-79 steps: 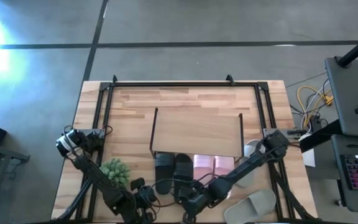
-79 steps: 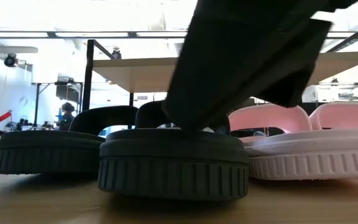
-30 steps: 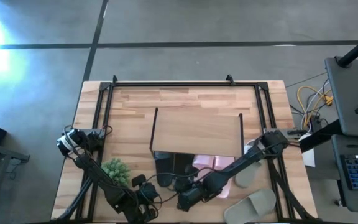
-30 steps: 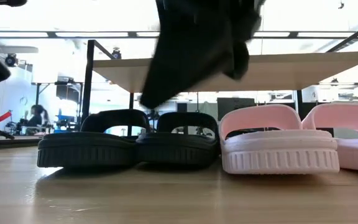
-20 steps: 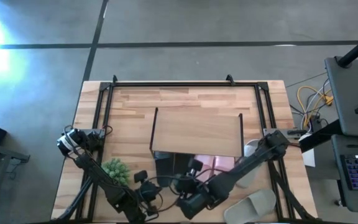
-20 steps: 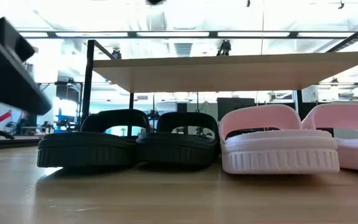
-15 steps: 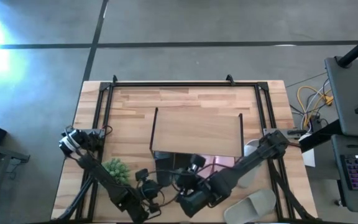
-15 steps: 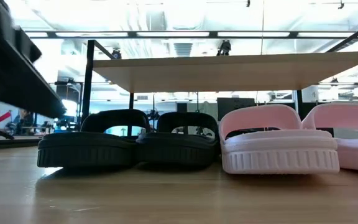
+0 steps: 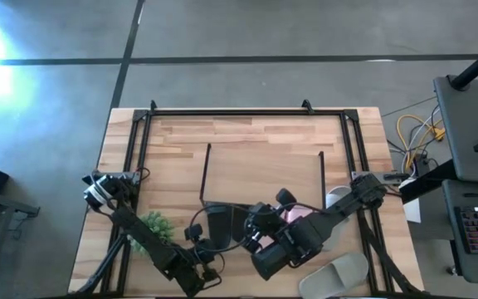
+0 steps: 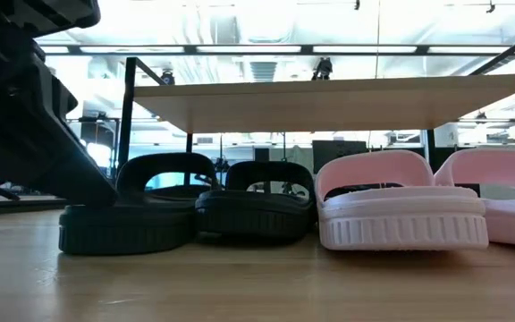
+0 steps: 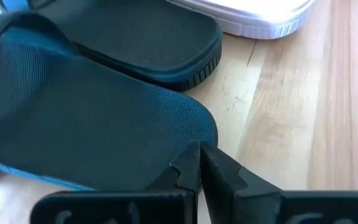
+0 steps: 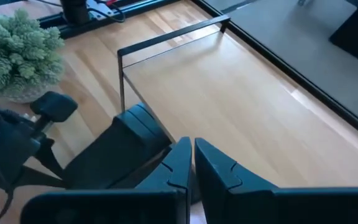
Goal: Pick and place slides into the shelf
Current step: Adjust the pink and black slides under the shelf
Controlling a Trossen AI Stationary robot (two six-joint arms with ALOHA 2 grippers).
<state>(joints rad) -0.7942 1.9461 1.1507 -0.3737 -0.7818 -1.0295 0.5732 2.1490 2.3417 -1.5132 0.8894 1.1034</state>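
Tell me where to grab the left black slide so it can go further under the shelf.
Take the left black slide by its strap. The strap arches well clear of the sole, so one of the jaws could probably slip under it and the other close on top. Come from above on the heel side, which faces the low camera, because the toe end already points in under the shelf.
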